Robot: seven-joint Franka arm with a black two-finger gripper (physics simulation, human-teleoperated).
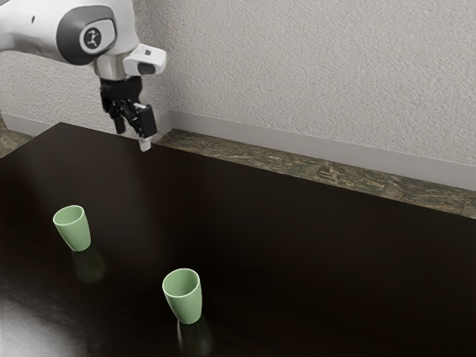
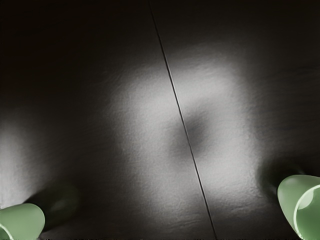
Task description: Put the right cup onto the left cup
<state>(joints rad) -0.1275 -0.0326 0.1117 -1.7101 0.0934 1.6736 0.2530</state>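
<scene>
High over the table's far edge in the exterior view, my gripper [image 1: 132, 135] hangs open, its two fingers apart with nothing between them. One light green cup [image 1: 75, 232] stands upright on the table toward the exterior view's left. A matching green cup [image 1: 186, 299] stands upright nearer that camera and farther toward the exterior view's right. The two cups are well apart, and the gripper touches neither. In the wrist view, parts of a green cup [image 2: 22, 220] and another green cup [image 2: 291, 200] show at the lower corners, both cut off by the picture's edge.
The dark, glossy table [image 1: 297, 245] reflects light and carries both cups. A thin dark seam line [image 2: 181, 120] crosses its surface in the wrist view. A textured pale wall [image 1: 320, 74] rises behind the table, past a strip of brown floor [image 1: 335, 172].
</scene>
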